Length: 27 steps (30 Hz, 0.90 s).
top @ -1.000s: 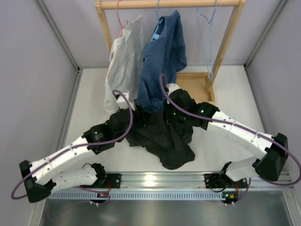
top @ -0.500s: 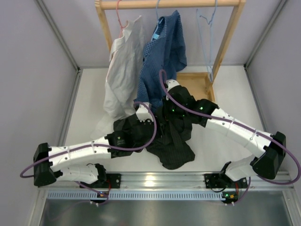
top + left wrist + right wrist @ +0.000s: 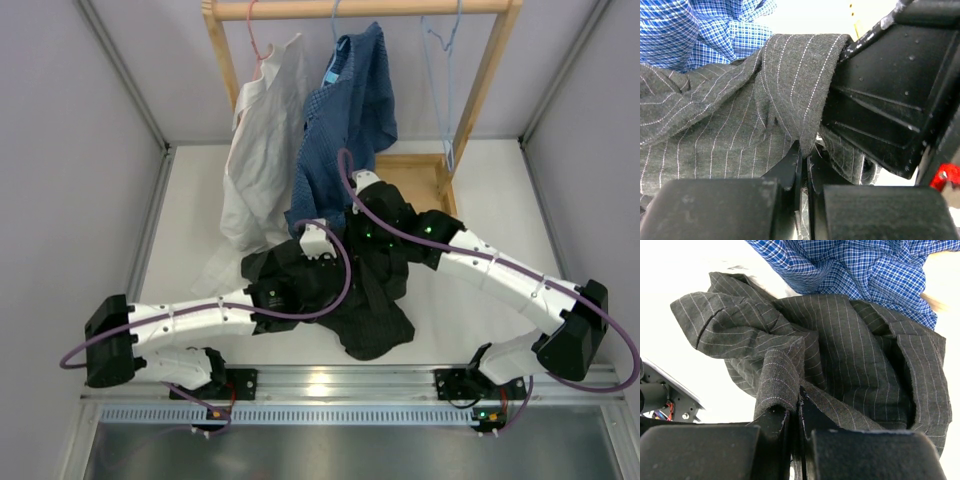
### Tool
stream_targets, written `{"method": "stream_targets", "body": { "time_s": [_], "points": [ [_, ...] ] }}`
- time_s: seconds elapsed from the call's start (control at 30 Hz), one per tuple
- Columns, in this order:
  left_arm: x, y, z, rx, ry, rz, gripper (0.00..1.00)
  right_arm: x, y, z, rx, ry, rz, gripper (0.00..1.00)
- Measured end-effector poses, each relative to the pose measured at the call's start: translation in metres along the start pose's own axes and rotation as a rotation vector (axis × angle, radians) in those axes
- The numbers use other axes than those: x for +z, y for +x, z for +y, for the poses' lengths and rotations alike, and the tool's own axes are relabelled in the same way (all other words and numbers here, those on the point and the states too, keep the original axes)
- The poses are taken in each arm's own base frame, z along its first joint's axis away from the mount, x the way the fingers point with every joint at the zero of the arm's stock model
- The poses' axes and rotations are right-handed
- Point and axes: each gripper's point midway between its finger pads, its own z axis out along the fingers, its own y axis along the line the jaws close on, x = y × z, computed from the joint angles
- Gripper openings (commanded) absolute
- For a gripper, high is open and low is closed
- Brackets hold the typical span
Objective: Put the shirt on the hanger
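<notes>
At frame centre, the left end effector (image 3: pixel 801 159) and right end effector (image 3: pixel 795 402) each pinch a fold of the dark pinstriped shirt (image 3: pixel 374 324).

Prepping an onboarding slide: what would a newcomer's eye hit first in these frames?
Both arms meet at the dark pinstriped shirt heaped centrally, and the left hand and right hand are each shut on a fold of it. Behind, a white shirt and a blue checked shirt hang from the wooden rack, with a bare light-blue hanger at its right end.

Dark shirt (image 3: pixel 375 325) on white table (image 3: pixel 500 210)
</notes>
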Motion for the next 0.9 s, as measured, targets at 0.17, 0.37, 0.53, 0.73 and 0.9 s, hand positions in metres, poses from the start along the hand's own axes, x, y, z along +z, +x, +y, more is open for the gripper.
{"method": "stream_targets", "body": {
  "time_s": [0.17, 0.37, 0.53, 0.73, 0.9],
  "points": [
    [-0.014, -0.005, 0.004, 0.053, 0.022, 0.033, 0.0, 0.002, 0.003, -0.02, 0.012, 0.007, 0.019, 0.23],
    [-0.057, -0.028, 0.007, 0.101, 0.077, 0.123, 0.0, -0.01, 0.009, -0.037, -0.014, -0.012, 0.042, 0.47],
    [-0.077, -0.025, 0.009, 0.171, 0.116, 0.227, 0.0, -0.042, -0.007, -0.022, -0.087, -0.093, 0.013, 0.54],
    [-0.094, -0.017, 0.006, 0.263, 0.186, 0.341, 0.0, -0.096, -0.046, -0.008, -0.184, -0.147, -0.089, 0.58],
    [-0.108, -0.038, -0.004, 0.267, 0.22, 0.331, 0.0, -0.166, -0.107, -0.039, -0.17, 0.021, -0.297, 0.62]
  ]
}}
